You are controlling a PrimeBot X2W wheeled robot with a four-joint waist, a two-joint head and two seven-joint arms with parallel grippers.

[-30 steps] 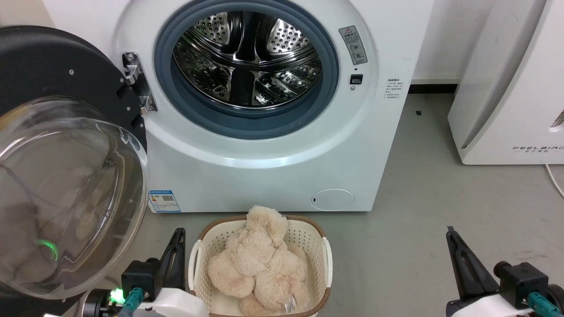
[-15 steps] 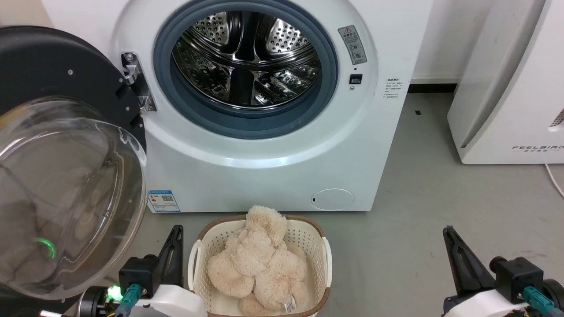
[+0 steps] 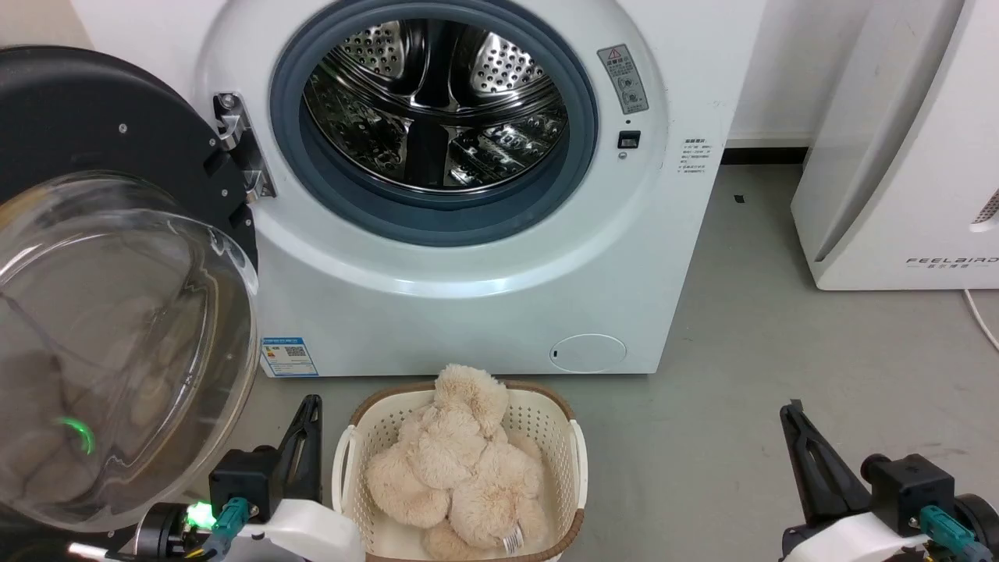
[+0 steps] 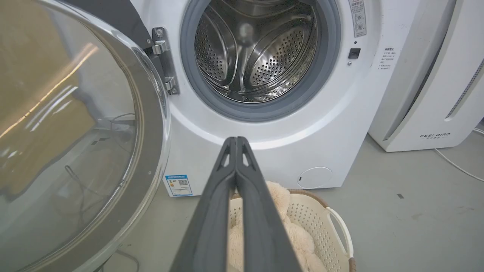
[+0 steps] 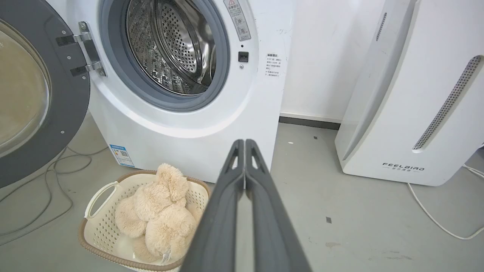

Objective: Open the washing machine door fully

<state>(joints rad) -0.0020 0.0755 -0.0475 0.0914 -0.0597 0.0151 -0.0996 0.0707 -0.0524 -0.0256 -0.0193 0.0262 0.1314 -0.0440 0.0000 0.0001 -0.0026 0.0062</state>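
Observation:
The washing machine (image 3: 484,297) stands white and boxy ahead, its steel drum (image 3: 433,101) exposed inside the grey rubber ring. The washing machine door (image 3: 94,140) is swung wide open to the left on its hinge (image 3: 238,144), black rim with a bulging clear glass bowl (image 3: 117,343) facing me. It also shows as the door (image 4: 75,124) in the left wrist view and the door (image 5: 34,94) in the right wrist view. My left gripper (image 3: 311,406) is shut, low beside the bowl, touching nothing. My right gripper (image 3: 792,414) is shut, far right over the floor.
A cream basket (image 3: 577,453) holding a beige plush toy (image 3: 453,468) sits on the floor before the washer, between my grippers. A white FEELBIRD appliance (image 3: 897,156) stands at the right. Cables (image 5: 45,173) lie on the grey floor under the door.
Both grippers have drifted slightly up and left in the head view. The door and washer have kept their places.

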